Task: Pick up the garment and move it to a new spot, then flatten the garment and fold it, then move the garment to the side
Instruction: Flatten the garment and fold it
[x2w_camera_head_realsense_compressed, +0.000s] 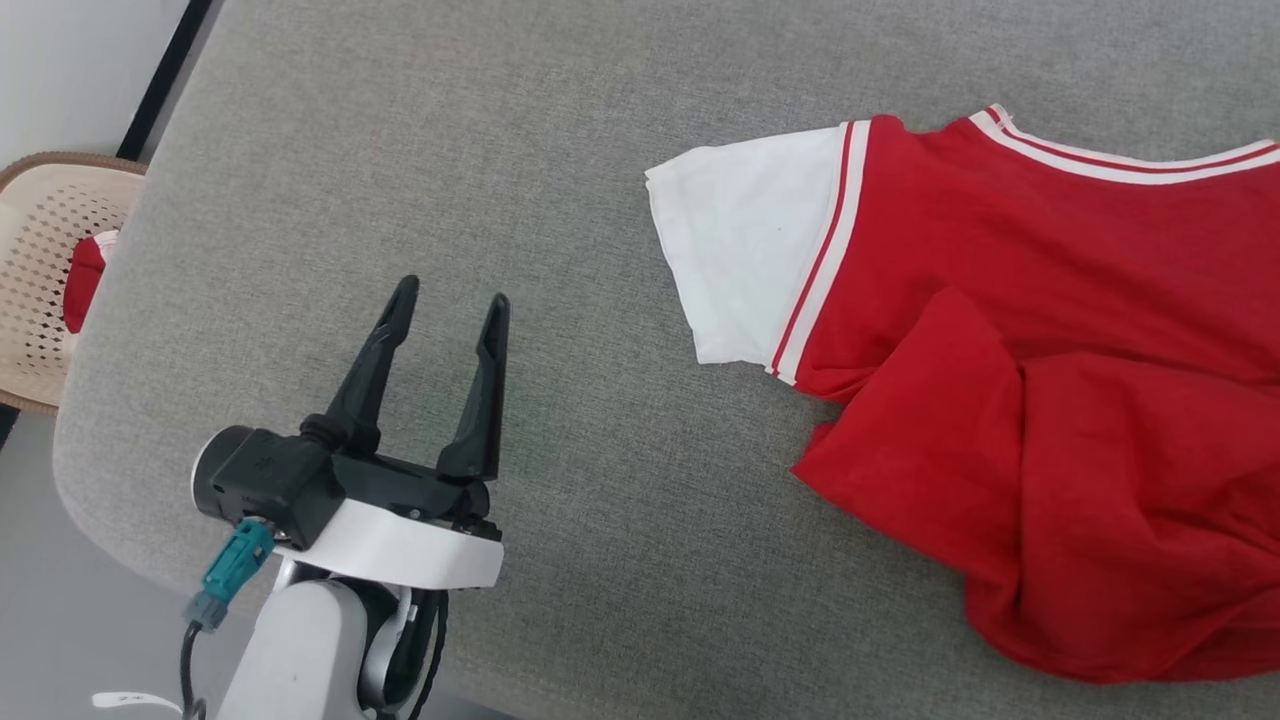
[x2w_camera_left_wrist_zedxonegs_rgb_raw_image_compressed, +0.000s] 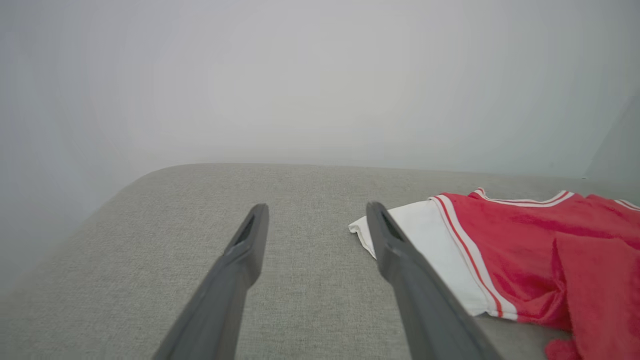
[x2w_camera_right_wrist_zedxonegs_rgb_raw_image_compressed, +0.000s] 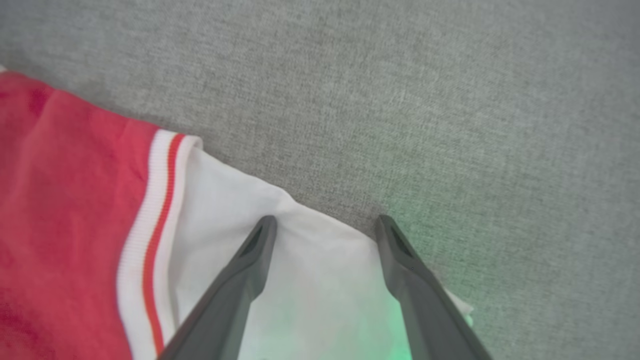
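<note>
Both tools stand wide open, holding nothing. The left tool (x2w_camera_head_realsense_compressed: 450, 300) hangs above bare counter (x2w_camera_head_realsense_compressed: 500, 150), the garment (x2w_camera_head_realsense_compressed: 1000, 300) lying off its right side. The right tool (x2w_camera_right_wrist_zedxonegs_rgb_raw_image_compressed: 325, 220) points at the white sleeve (x2w_camera_right_wrist_zedxonegs_rgb_raw_image_compressed: 225, 210), contact unclear.

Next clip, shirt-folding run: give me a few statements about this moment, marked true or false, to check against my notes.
1. The left gripper is open and holds nothing. True.
2. The garment lies neatly folded. False: it is rumpled, with its lower part bunched over itself.
3. The right gripper, jaws open, is over the garment's white sleeve. True.
4. The beige basket beside the grey surface is empty. False: a red cloth lies in it.
</note>
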